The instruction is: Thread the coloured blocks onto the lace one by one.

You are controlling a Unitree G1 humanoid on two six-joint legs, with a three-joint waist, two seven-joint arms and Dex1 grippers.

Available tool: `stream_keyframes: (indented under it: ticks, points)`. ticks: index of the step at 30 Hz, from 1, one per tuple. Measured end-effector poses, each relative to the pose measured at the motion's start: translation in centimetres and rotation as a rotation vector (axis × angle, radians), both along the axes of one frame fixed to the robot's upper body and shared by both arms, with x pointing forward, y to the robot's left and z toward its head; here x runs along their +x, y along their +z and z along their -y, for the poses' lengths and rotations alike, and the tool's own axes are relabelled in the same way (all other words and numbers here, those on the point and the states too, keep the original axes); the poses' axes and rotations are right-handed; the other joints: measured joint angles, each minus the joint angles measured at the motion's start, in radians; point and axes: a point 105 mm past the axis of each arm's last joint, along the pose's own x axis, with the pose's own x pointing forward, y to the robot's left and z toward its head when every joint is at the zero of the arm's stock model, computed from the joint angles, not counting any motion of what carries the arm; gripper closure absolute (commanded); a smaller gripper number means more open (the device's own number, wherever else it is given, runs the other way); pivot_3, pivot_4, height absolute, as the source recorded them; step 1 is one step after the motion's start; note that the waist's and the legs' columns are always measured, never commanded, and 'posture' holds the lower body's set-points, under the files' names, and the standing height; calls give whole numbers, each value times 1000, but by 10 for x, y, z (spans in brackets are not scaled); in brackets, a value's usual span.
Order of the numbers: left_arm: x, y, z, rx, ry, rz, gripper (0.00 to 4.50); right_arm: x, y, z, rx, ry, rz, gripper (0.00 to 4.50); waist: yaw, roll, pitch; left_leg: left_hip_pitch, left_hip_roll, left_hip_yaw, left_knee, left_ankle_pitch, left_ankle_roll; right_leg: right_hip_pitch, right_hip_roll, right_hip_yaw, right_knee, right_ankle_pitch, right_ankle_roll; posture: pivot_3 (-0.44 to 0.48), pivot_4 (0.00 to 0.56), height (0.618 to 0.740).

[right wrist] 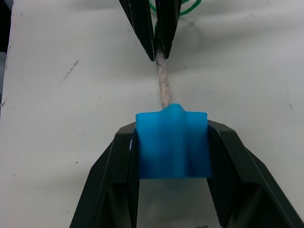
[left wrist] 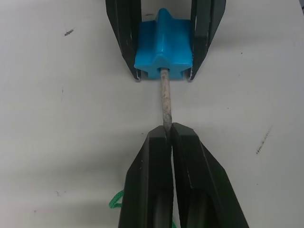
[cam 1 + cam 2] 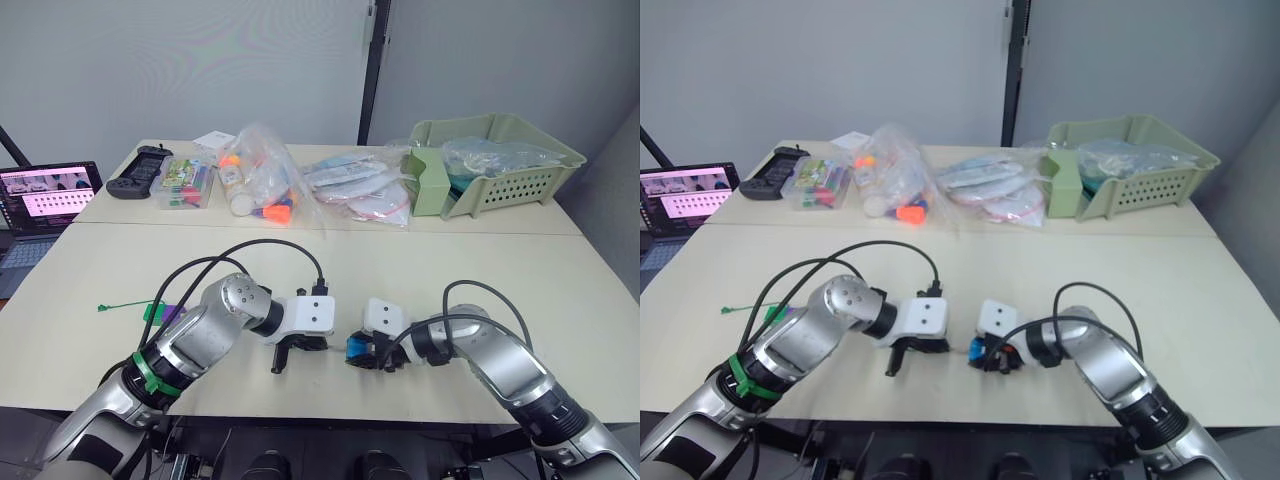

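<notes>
Bench (image 3: 420, 270): pale cream top, two sections butted with a seam across the middle; faint dark scuffs show in the wrist views. Grey wall panels behind, split by a dark vertical post (image 3: 373, 70).

Left claw (image 2: 166, 130): I see its fingers pressed together on the stiff pale tip of the lace (image 2: 165, 97), low over the near part of the bench.

Right claw (image 1: 172, 142): fingers clamped on either side of the blue block (image 1: 173, 142), facing the left claw and near it.

Blue block: held just above the bench between the two claws; the pale tip enters the hole in its face.

Lace: green cord trails behind the left claw's fingers; I also see a green strand (image 3: 125, 306) lying on the bench on the left, beside the left arm. A purple piece (image 3: 172, 312) sits by that arm, partly hidden; I cannot tell its shape.

Far section of bench, left to right: black controller (image 3: 138, 171), clear box of coloured items (image 3: 187, 184), clear bags of orange toys (image 3: 262, 185), flat plastic packets (image 3: 360, 188), pale green basket (image 3: 545, 170) holding bagged items.

Left edge: open laptop (image 3: 45, 195), screen lit.
</notes>
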Motion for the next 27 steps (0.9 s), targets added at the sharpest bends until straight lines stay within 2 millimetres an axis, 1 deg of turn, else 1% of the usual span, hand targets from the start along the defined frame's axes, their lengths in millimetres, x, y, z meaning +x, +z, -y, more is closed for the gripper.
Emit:
stream_keyframes:
  ticks: [11, 16, 21, 24, 27]
  points:
    - [1, -6, 25, -78, -22, -25, 4500, 0, 1, 0, -6, -17, -4, 3124, 1, 0, 0, 0, 0, 0, 0, 0, 0, 0, 0, 0, 0, 0, 0, 0, 150, 740]
    - [3, -8, 27, -93, -34, -20, 4500, 0, 1, 2, -15, -32, -3, 3124, 0, 0, 0, 0, 0, 0, 0, 0, 0, 0, 0, 0, 0, 0, 0, 0, 150, 740]
    - [8, -10, 34, -195, -14, -46, 4500, 4, 4, 7, -9, -75, 4, 3124, 2, 0, 0, 0, 0, -1, 1, 0, 0, 0, -1, 0, 0, 0, 0, 0, 150, 740]
    - [7, -16, 35, -255, -12, -71, 4500, 1, 2, 9, -13, -84, -4, 3124, 1, 0, 0, 0, 0, -1, 1, 0, 0, 0, -1, 0, 1, 0, 0, 0, 150, 740]
    - [6, -17, 35, -277, -22, -71, 4500, -1, 3, 11, -17, -89, -3, 3124, 2, 0, 0, 0, 0, -1, 1, 0, 0, 0, -1, 0, 0, 0, 0, 0, 150, 740]
